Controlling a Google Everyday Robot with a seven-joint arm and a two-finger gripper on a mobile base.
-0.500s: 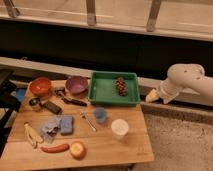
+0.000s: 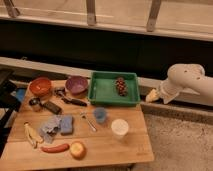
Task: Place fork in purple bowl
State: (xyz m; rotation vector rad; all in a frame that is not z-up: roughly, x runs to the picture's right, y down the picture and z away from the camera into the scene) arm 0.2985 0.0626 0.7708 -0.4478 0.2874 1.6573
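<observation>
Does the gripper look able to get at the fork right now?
Probably yes. The gripper hangs off the table, beside the green tray; the fork lies uncovered. The blue cup stands close beside it, so an approach from above looks freest.

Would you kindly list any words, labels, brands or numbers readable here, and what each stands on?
None can be read: no lettering shows on the white cup, blue cup, green tray or wooden table.
The gripper, off the table's right edge beside the tray, shows no marking either.
</observation>
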